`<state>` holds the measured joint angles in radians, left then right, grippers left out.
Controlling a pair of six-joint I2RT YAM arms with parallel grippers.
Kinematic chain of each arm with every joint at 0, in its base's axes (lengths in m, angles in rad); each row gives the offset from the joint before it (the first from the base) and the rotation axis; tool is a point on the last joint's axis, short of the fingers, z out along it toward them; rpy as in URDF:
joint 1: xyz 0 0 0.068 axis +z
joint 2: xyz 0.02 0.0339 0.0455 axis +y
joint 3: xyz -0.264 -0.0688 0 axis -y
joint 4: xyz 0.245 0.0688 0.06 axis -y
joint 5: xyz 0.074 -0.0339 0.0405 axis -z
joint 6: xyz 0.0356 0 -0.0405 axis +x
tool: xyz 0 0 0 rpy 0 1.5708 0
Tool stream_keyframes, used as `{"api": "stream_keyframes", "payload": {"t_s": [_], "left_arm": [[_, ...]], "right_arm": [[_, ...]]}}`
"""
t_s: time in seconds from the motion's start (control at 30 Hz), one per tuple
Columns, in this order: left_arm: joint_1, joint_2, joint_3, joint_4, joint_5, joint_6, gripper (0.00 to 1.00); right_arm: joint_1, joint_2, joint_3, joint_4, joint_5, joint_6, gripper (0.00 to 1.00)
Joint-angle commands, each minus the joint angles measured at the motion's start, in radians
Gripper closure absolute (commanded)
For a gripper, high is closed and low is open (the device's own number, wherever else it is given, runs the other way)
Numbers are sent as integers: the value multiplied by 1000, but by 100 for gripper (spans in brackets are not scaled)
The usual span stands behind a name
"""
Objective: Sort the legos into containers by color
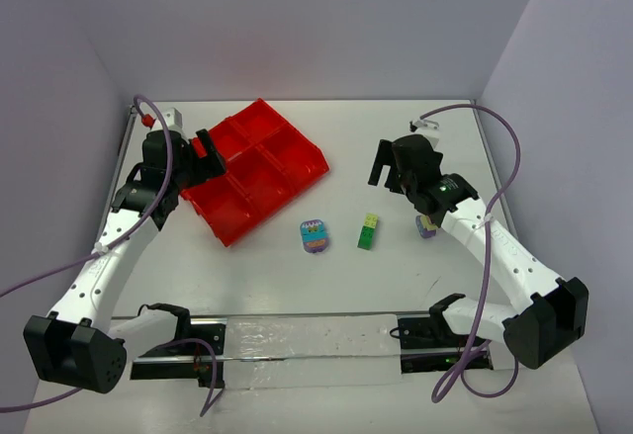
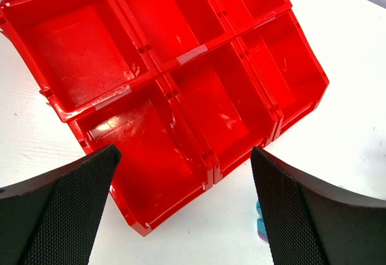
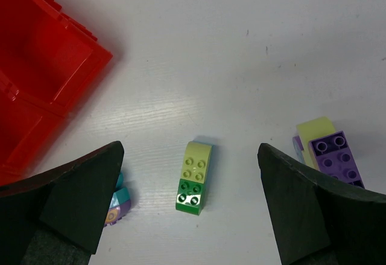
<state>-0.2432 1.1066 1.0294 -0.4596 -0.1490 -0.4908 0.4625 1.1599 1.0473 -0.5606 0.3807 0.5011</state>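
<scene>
Left pincer [image 2: 184, 156] and right pincer [image 3: 190, 150] gape wide, empty; the right arm [image 1: 495, 246] half hides a purple clump [image 1: 427, 227].

White table [image 1: 396, 147] carries red tray [image 1: 259, 147], 3 lego clumps [image 1: 315, 236] [image 1: 368, 231] [image 1: 427, 226].

Three lego clumps [image 1: 368, 231] near red tray [image 1: 318, 167]

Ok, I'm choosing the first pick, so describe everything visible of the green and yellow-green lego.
The green and yellow-green lego is two glossy plastic bricks end to end: one pale yellow-green with a rounded end, one dark green, four studs each. It lies flat, studs up, on the white table, touching no other brick, apart from the red tray.
</scene>
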Motion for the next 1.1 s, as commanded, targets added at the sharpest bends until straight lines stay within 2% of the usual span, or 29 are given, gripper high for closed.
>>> {"api": "stream_keyframes", "payload": {"t_s": [0.0,0.33,0.5,0.6,0.7,0.77,1.07], "left_arm": [[-4,-25,15,30,-5,-1,1],[-5,-24,8,32,2,-8,1],[-8,-41,11,15,-27,-10,1],[-9,-58,5,21,-46,-2,1],[-8,-49,6,22,-32,-7,1],[-10,-34,7,20,-22,-13,1],[-15,-43,3,31,-44,-28,1]], "right_arm": [[7,-17,10,27,17,1,0],[7,-25,-13,-9,-5,3,0],[10,-11,-123,-12,-23,79,0],[15,4,-191,3,-67,140,3],[25,13,-231,28,-94,171,12],[38,26,-246,42,-108,182,15],[76,135,-227,84,-106,223,8]]}}
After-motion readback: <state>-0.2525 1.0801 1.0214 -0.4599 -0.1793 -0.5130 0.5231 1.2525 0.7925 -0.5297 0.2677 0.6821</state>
